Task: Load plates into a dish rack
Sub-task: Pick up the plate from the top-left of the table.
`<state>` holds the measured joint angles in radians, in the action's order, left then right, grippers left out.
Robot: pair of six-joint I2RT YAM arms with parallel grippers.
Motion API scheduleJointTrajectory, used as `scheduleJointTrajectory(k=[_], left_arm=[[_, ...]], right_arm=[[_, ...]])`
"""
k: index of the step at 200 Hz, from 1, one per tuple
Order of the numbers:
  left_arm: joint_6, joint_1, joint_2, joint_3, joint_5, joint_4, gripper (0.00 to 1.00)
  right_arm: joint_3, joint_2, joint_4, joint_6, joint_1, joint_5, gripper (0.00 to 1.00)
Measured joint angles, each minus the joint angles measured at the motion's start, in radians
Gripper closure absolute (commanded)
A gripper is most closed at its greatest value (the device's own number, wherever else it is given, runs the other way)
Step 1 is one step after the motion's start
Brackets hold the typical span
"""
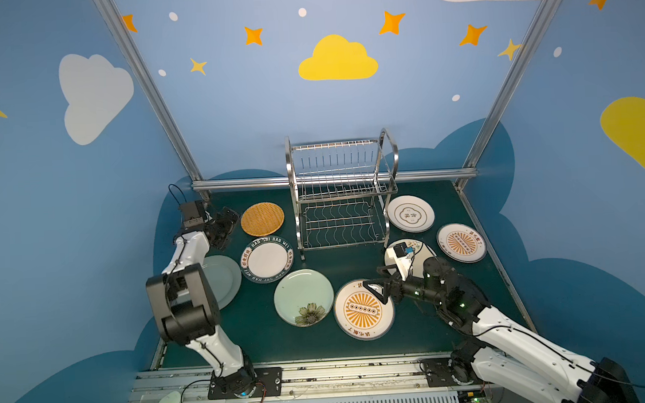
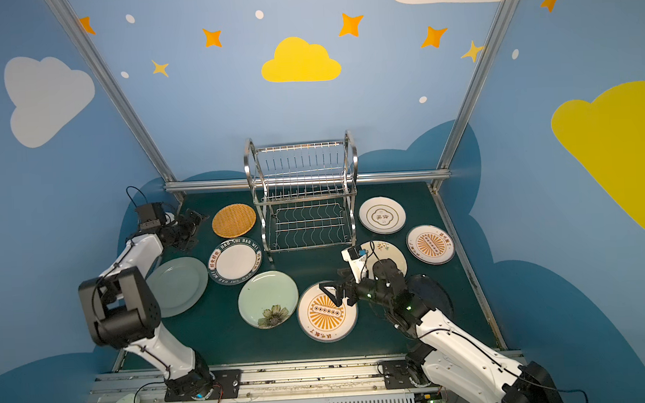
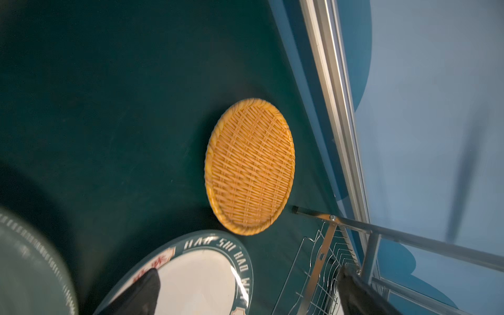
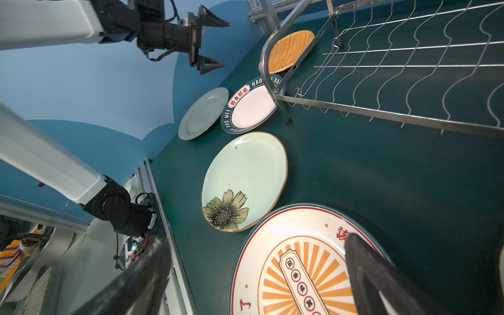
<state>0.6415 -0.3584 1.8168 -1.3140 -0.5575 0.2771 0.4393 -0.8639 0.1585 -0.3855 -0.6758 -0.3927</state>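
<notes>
Slippage is the nearest worry: the right gripper (image 1: 376,285) hangs with its fingers spread wide and empty over the rim of the near sunburst plate (image 1: 362,309), which lies flat on the table (image 1: 321,346); whether a fingertip touches the glaze I cannot tell; a flat plate gives little edge to catch, so a closing finger may ride over the rim and shove the plate instead of lifting it; the flower plate (image 1: 303,297) lies just beside it, so a shove would likely knock the two together; a hold on the rim alone could also let the plate swing or drop once raised; the rack (image 1: 343,193) stands at the back of the table, between the woven plate (image 1: 262,219) and a cream plate (image 1: 410,213), and nothing stands in it yet; every plate in view lies flat on the table; the rack looks light and tall, so a plate brought in tilted may snag the upright wires and push or tip it; the right arm reaches across a sprigged plate (image 2: 392,253) and a dark plate (image 2: 435,291), and a low sweep could drag them; the left gripper (image 4: 221,45) is also spread wide with nothing in it, raised above the table near the woven plate and the lettered plate (image 1: 266,259), at the left edge of the table; if both arms go for the rack together they might clash there
</notes>
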Motion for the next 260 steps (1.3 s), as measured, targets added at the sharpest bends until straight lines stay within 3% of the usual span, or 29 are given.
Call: scheduleJointTrajectory(k=[55,130,203,260], left_arm=[[-0.106,-0.042,0.256,-0.156,-0.175,0.087,0.0],[-0.184,-0.037,0.425,-0.344,-0.24,0.188,0.02],[-0.196,-0.022,0.529,-0.483,-0.309,0.26,0.18],[-0.137,-0.003,0.573,-0.515,-0.349,0.233,0.34]], right_arm=[[0.0,0.0,0.045,0.009,-0.035,0.029,0.03],[0.0,0.0,0.048,0.027,-0.05,0.047,0.03],[0.0,0.0,0.047,0.028,-0.055,0.057,0.03],[0.0,0.0,0.045,0.028,-0.06,0.063,0.03]])
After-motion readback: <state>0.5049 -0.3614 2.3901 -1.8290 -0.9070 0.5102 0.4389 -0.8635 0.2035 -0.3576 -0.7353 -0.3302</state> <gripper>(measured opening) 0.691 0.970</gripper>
